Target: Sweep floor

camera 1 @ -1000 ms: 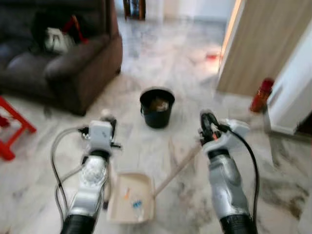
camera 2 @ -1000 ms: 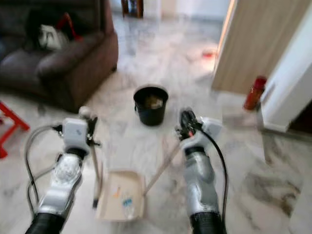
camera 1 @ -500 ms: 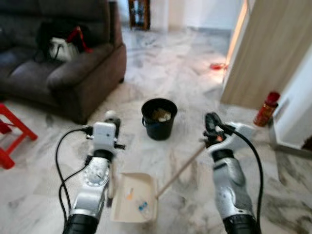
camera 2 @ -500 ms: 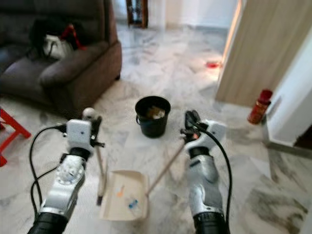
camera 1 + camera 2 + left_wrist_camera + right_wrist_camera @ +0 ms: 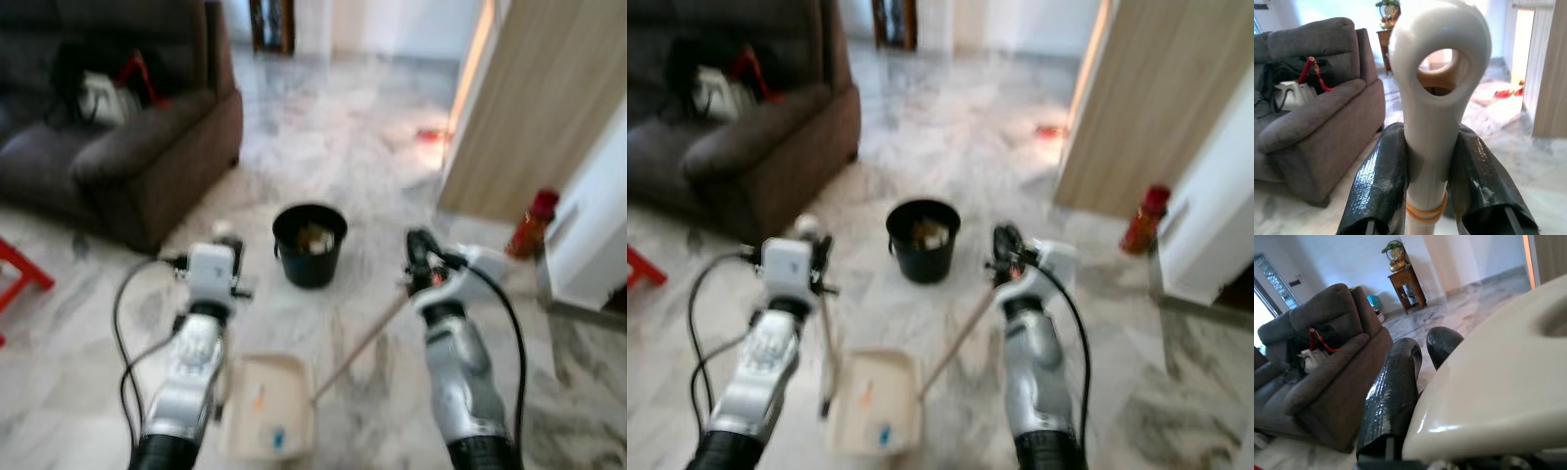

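Left gripper (image 5: pixel 1432 161) pinches white loop-ended broom handle (image 5: pixel 1437 78). Right gripper (image 5: pixel 1004 257) probably clamps long wooden handle (image 5: pixel 955 343) of cream dustpan (image 5: pixel 872 403). Debris collected; emptying into far black bucket (image 5: pixel 923 238) still to come.

No text, label, brand, number or sign can be read anywhere here. The red bottle (image 5: pixel 530 221) by the wall and the white bag (image 5: pixel 1289 94) on the sofa (image 5: pixel 1317 122) are too blurred or too small to show any lettering.
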Motion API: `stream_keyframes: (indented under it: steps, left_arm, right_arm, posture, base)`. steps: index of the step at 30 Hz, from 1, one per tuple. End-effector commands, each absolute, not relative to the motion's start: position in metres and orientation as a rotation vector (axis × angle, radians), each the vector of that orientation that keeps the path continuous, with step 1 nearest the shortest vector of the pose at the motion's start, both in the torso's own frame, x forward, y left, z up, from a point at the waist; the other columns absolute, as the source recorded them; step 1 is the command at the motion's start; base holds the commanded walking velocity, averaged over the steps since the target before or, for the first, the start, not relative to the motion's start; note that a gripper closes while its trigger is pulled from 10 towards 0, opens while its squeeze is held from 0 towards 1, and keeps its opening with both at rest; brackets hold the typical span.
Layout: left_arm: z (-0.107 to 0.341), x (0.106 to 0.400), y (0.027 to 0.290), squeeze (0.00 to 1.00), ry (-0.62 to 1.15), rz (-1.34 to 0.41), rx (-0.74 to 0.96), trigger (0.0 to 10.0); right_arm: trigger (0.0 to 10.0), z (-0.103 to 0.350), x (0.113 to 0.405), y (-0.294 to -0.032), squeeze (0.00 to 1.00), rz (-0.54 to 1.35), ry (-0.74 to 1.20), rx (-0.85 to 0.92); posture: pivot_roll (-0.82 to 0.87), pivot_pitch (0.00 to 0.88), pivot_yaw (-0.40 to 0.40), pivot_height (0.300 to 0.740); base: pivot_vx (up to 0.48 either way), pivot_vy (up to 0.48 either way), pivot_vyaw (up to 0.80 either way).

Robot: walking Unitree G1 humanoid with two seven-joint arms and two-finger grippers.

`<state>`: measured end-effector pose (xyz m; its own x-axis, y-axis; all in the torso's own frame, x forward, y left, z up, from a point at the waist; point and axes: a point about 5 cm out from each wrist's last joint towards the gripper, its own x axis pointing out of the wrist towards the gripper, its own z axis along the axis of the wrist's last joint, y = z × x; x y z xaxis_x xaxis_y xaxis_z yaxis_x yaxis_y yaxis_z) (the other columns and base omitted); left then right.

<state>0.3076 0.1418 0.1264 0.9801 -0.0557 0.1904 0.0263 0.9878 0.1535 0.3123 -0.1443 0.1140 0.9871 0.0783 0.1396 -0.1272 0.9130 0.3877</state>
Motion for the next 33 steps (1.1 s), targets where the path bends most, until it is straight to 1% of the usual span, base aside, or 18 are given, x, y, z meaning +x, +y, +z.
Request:
stream_keyframes:
  steps: [1, 6, 13, 33]
  left_arm:
    - [0.139, 0.309, 0.146, 0.0, -0.249, -0.028, 0.151, 10.0]
    - [0.139, 0.309, 0.146, 0.0, -0.249, -0.026, 0.151, 10.0]
    - [0.139, 0.31, 0.146, 0.0, -0.249, -0.023, 0.151, 10.0]
    - [0.139, 0.311, 0.145, 0.0, -0.254, -0.029, 0.158, 10.0]
  right_arm:
    - [10.0, 0.134, 0.317, -0.133, 0.0, 0.152, -0.201, 0.438]
    - [10.0, 0.137, 0.317, -0.133, 0.0, 0.159, -0.212, 0.441]
    - [10.0, 0.154, 0.322, -0.134, 0.0, 0.161, -0.269, 0.455]
    - [10.0, 0.154, 0.321, -0.134, 0.0, 0.163, -0.268, 0.452]
  posture:
    - [0.07, 0.0, -0.016, 0.74]
    - [0.07, 0.0, -0.018, 0.74]
    - [0.07, 0.0, -0.018, 0.74]
    - [0.07, 0.0, -0.018, 0.74]
  base:
    - [0.345, 0.0, 0.0]
    - [0.344, 0.0, 0.0]
    - [0.345, 0.0, 0.0]
    - [0.348, 0.0, 0.0]
